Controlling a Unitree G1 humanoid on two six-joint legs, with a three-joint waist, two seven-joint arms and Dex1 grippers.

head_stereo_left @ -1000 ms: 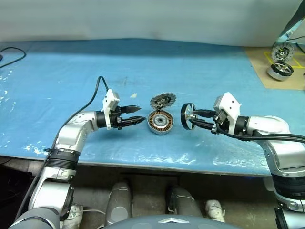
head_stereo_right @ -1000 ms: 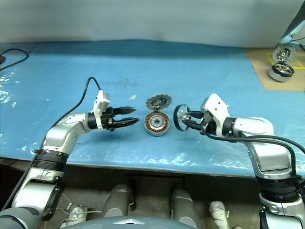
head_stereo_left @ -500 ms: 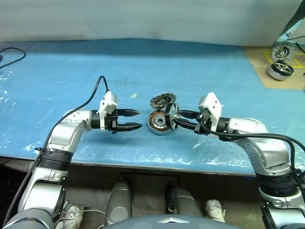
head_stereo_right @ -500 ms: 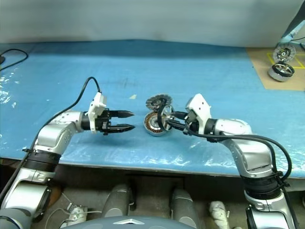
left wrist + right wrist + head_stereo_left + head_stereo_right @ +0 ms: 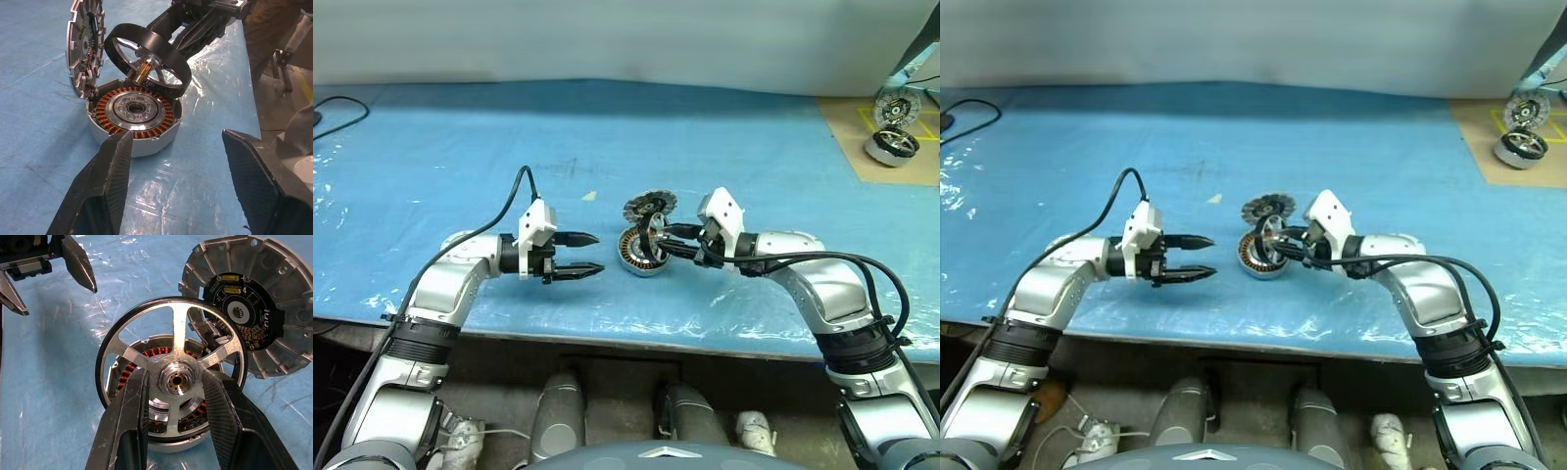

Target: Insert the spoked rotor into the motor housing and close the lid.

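The motor housing (image 5: 636, 257) lies on the blue table cover with its copper windings (image 5: 104, 110) facing up. Its lid (image 5: 650, 206) stands upright at the housing's far edge, finned face and dark centre showing (image 5: 249, 308). My right gripper (image 5: 668, 238) is shut on the hub of the spoked rotor (image 5: 178, 335), fingers (image 5: 132, 421) on either side. The rotor (image 5: 146, 51) hangs tilted just above the housing's open face, apart from it. My left gripper (image 5: 589, 253) is open and empty, a short way to the left of the housing, pointing at it.
More motor parts (image 5: 891, 125) sit on a brown board at the far right. A black cable (image 5: 340, 113) lies at the far left. The table's front edge (image 5: 607, 338) runs close below both arms. A small scrap (image 5: 589, 196) lies behind the housing.
My right gripper has carried the rotor leftward and a little down, from beside the housing to just over it. The left gripper has stayed about where it was, still open.
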